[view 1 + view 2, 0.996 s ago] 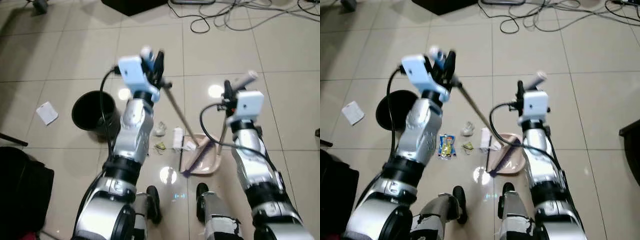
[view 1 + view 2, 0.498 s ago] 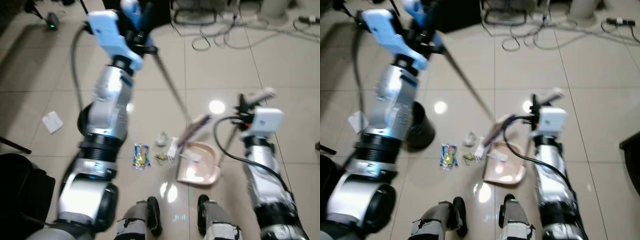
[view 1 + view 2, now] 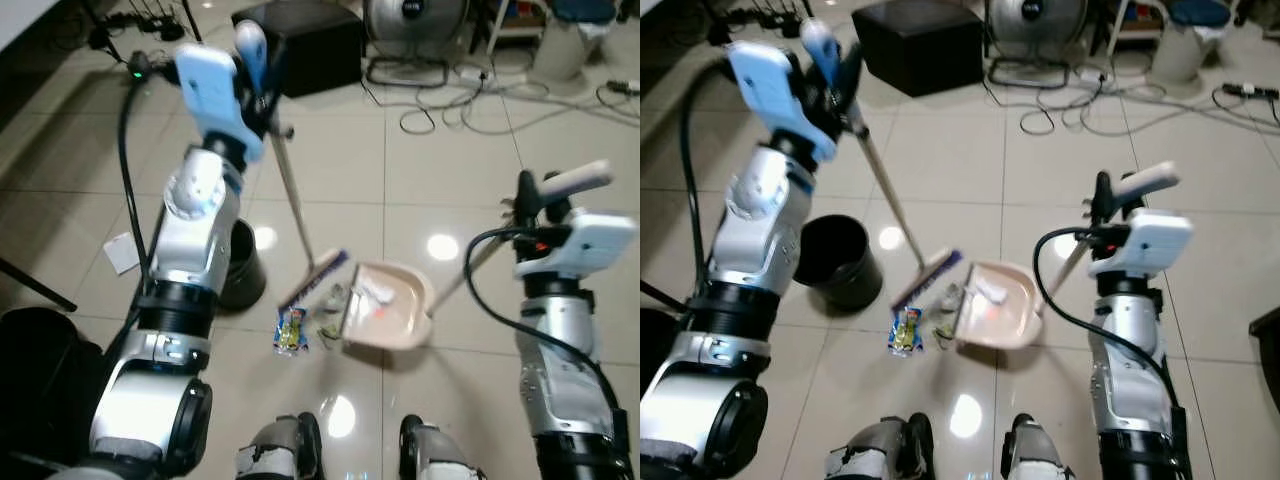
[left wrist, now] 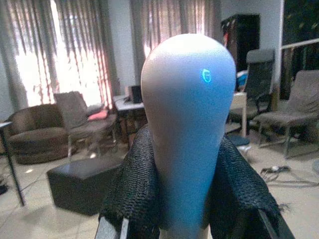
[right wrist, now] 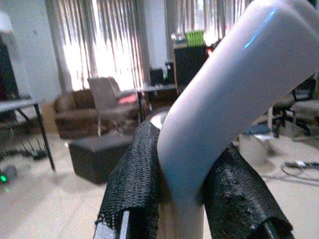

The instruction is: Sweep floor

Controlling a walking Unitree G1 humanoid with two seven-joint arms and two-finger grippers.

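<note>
Two jaws clamp — left gripper (image 3: pixel 835 75) on broom (image 3: pixel 925 279), right gripper (image 3: pixel 1110 195) on pink dustpan (image 3: pixel 1005 315).

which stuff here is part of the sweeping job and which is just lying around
For the job:
- long-handled broom with purple bristles, held in the left claw
- pale pink plastic dustpan, its handle in the right claw
- black round bin
- yellow and blue wrapper

Lying about:
- tangled cables
- black box
- floor fan
</note>
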